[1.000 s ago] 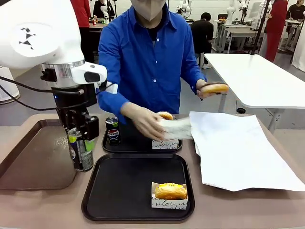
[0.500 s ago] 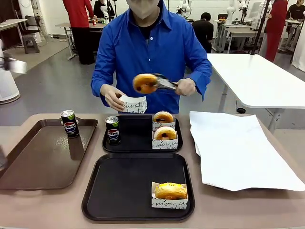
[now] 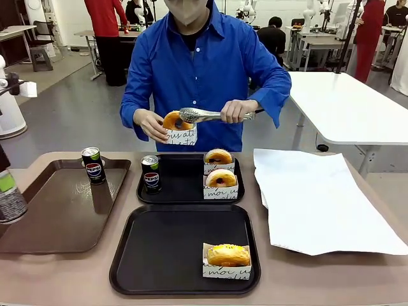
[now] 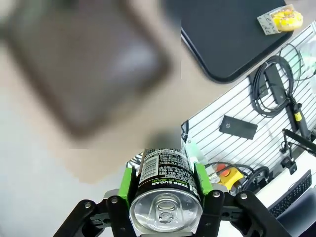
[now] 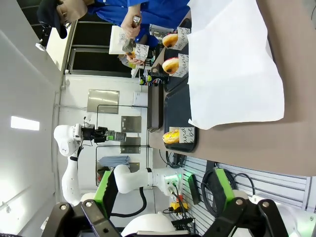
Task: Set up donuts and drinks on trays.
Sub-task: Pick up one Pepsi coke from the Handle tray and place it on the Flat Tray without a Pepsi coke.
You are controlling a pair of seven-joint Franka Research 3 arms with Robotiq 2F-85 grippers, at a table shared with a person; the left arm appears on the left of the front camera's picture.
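Standing at the far side, the person (image 3: 204, 64) in a blue shirt lowers a glazed donut (image 3: 173, 120) with metal tongs (image 3: 204, 115) into a white paper sleeve (image 3: 180, 136) held in the other hand (image 3: 151, 124). The long glossy brown tray (image 3: 57, 210) carries one Pepsi can (image 3: 94, 165). The near black tray (image 3: 166, 255), matte with a raised rim, holds a single sleeved donut (image 3: 227, 256) at its right front corner; the far black tray (image 3: 185, 182) has a can (image 3: 151, 173) and two sleeved donuts (image 3: 219, 169). A white paper sheet (image 3: 319, 197) lies to the right. The left gripper (image 4: 165, 185) is clamped by its green pads on a slim can (image 4: 165, 182), seen at the front view's left edge, off the trays. The right gripper (image 5: 163, 195) stands apart, holding nothing. I'd worry the smooth, round can could slip or tip when set down, and that the soft donut could miss its thin sleeve.
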